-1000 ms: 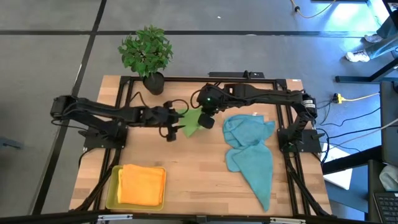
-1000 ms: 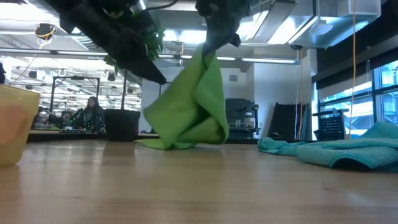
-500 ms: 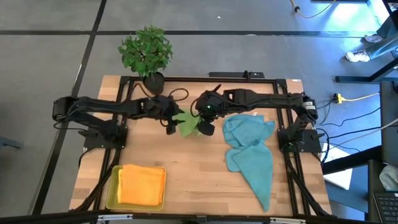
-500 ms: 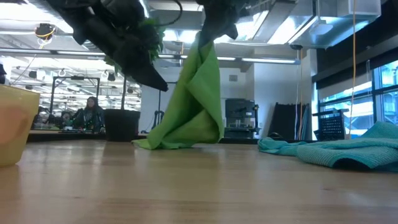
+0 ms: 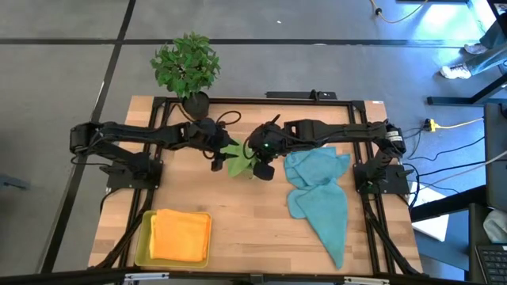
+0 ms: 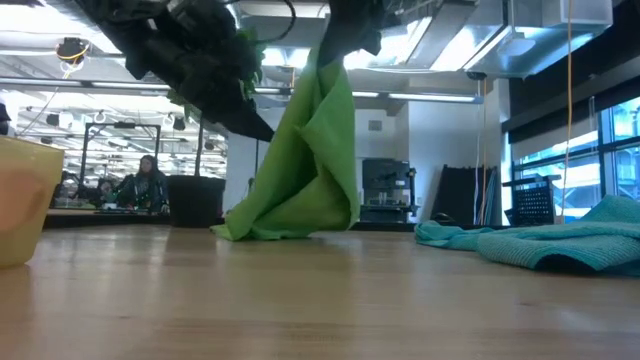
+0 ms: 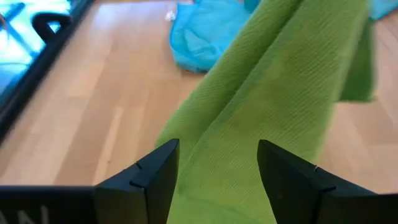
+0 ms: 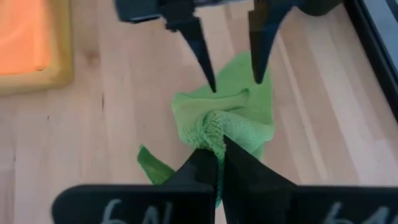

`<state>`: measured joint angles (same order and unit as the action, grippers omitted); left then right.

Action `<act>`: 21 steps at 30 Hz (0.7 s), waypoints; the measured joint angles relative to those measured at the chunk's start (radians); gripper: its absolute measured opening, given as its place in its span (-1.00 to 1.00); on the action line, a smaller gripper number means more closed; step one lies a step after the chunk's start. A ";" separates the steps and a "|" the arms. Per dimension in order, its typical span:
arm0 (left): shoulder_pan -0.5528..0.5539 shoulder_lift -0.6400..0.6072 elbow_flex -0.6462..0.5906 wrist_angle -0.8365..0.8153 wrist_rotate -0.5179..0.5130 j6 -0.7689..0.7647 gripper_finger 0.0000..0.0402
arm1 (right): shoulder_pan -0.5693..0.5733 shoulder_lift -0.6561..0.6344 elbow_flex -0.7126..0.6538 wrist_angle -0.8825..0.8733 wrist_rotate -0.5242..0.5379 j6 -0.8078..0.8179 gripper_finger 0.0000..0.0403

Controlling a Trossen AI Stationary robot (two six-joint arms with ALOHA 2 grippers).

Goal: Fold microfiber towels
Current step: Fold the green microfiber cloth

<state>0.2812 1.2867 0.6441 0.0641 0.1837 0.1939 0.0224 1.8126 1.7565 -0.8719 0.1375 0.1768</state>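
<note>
A wooden tabletop carried a potted plant at its far edge and a yellow tray at its near left corner. An orange towel lay folded in the tray; whether another cloth sat under it could not be told. Two teal-blue towels lay crumpled together on the right, overlapping so their edges were hard to separate.

Near the middle, the right gripper had its jaws pressed together, pinching the top of one green towel, which hung from it with its lower folds resting on the tabletop. The left gripper hovered just beside the hanging cloth, jaws spread, with the green fabric lying between its fingers but not clamped. In the low view both arms were cut off at the top. A person sat far back in the room.
</note>
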 joint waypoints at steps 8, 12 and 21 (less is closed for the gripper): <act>0.012 0.061 -0.002 0.069 0.221 0.023 0.04 | 0.041 0.000 0.000 0.000 0.000 -0.004 -0.96; -0.002 0.084 -0.001 0.145 0.278 0.024 0.04 | 0.055 0.000 0.000 0.000 0.000 -0.014 -0.96; -0.079 0.083 -0.002 0.258 0.369 0.013 0.04 | 0.064 0.000 0.000 0.000 0.000 -0.031 -0.96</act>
<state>0.2020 1.3701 0.6426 0.3223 0.5526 0.2072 0.0860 1.8126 1.7565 -0.8722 0.1375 0.1463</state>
